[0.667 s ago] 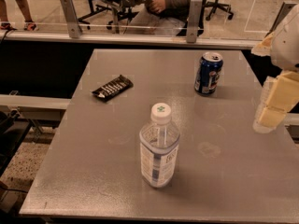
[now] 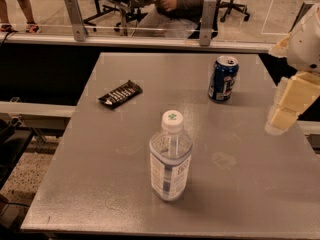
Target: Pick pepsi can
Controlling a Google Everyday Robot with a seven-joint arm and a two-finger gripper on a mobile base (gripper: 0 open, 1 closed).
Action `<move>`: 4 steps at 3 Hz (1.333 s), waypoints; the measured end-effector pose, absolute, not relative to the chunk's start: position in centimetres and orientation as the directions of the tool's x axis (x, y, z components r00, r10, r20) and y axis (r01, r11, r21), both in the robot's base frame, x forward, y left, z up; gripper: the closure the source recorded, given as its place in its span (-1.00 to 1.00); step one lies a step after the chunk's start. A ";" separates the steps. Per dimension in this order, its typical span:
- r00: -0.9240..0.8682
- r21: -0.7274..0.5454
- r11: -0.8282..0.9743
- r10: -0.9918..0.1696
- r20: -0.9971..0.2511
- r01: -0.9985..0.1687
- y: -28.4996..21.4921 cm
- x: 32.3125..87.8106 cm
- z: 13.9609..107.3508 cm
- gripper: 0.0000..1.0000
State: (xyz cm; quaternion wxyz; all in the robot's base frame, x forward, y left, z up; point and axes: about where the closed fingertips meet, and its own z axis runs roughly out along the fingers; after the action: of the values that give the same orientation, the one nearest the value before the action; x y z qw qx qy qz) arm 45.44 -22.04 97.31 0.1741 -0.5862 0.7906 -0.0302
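Observation:
The pepsi can (image 2: 223, 78), dark blue with a silver top, stands upright on the far right part of the grey table (image 2: 125, 179). My gripper (image 2: 286, 108) hangs at the right edge of the view, its pale fingers pointing down over the table's right side. It is to the right of the can and a little nearer to me, apart from it and holding nothing that I can see.
A clear water bottle (image 2: 170, 157) with a white cap stands upright in the middle front of the table. A dark snack bar wrapper (image 2: 120, 93) lies at the left. A glass barrier with metal posts (image 2: 73, 18) runs behind the table; a seated person is beyond it.
The gripper has shifted slightly left. The can, bottle and wrapper have not moved.

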 end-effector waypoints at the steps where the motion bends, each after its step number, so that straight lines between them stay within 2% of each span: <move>1: -0.284 -0.249 0.359 -0.913 -0.293 -0.899 -22.4 48.3 96.6 -1.00; 4: -0.339 -0.192 0.479 -0.803 -0.490 -0.856 -22.9 57.6 95.2 -1.00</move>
State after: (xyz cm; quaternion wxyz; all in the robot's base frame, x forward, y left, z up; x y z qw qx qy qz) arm 57.57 -22.95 95.17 0.2691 -0.5078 0.8168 0.0498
